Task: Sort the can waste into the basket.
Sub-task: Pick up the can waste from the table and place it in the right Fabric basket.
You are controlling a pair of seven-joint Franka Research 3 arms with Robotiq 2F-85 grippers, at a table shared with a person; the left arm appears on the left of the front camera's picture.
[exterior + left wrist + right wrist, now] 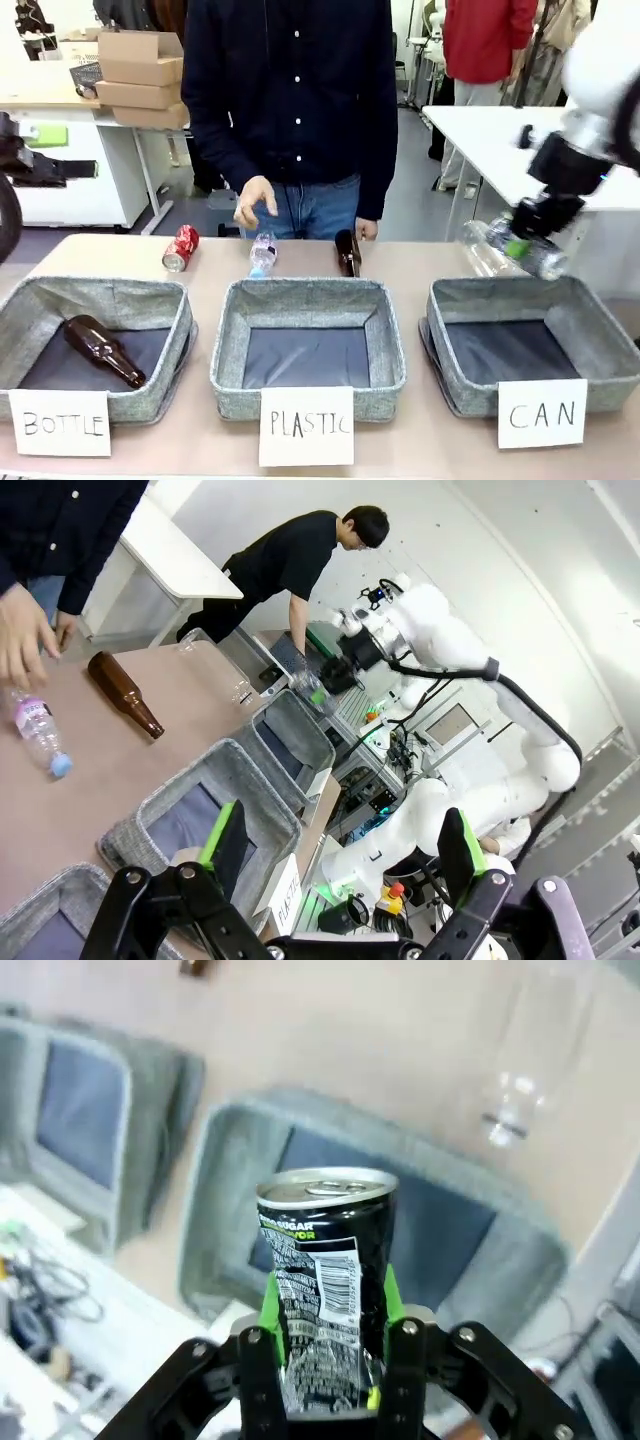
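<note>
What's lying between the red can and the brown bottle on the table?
In the front view, a small clear plastic bottle lies between the red can and the brown bottle.

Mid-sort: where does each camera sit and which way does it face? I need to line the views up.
Front: fixed between the arms on the robot's side, facing the person across the table; the right gripper holds the black can above the CAN basket.
Left wrist: rolled, looking along the open left gripper over the table toward the right arm.
Right wrist: looking down past the gripped can into the CAN basket.
Shared: front and right wrist both show can over basket.
</note>
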